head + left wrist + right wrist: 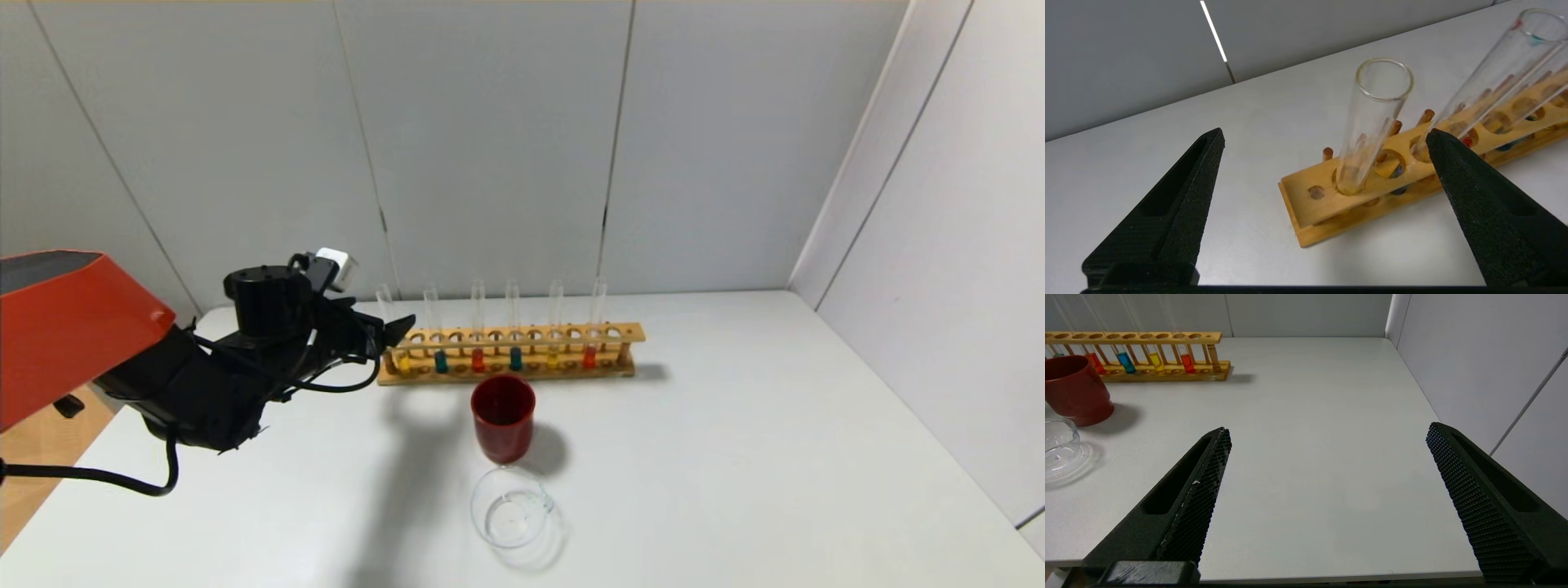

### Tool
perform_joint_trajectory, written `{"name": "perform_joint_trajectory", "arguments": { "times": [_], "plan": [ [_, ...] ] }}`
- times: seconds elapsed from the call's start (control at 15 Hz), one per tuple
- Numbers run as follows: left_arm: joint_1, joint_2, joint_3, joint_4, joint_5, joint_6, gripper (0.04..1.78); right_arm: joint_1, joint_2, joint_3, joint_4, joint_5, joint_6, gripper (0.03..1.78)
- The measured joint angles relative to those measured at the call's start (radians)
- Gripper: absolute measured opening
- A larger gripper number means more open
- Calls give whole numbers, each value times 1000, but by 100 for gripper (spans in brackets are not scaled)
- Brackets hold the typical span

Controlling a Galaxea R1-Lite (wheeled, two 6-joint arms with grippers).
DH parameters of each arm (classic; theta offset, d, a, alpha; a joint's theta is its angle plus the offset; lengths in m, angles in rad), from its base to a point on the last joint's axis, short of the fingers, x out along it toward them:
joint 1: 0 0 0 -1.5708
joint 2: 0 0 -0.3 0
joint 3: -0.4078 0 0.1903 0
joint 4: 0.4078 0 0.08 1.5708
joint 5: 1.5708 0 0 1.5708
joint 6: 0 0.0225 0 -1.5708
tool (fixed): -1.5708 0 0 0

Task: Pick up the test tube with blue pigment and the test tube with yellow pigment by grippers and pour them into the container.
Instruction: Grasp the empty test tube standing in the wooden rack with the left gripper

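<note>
A wooden rack [522,334] holds several tubes: yellow pigment [402,360] at its left end, blue pigment [441,361] beside it, then red, blue [515,358], yellow [553,358] and red. My left gripper [396,331] is open and empty, level with the upper part of the left-end tube. In the left wrist view the gripper [1325,132] has that end tube [1372,122] standing beyond its spread fingers, not touching them. The clear glass container [513,506] sits near the table's front. My right gripper [1329,430] is open and empty over bare table.
A dark-red cup [503,416] stands between the rack and the container. In the right wrist view the rack [1139,337], red cup [1075,390] and container [1059,449] lie far off. Grey walls close the back and right sides.
</note>
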Motion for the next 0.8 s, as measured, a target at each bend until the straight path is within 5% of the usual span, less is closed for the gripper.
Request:
{"name": "perform_joint_trajectory", "arguments": {
  "times": [0.53, 0.8],
  "plan": [
    [-11, 72, -66, 16, 3, -4, 174, 0, 0, 0, 0, 0, 0, 174],
    [-14, 77, -75, 17, 21, -5, 150, 0, 0, 0, 0, 0, 0, 174]
  ]
}}
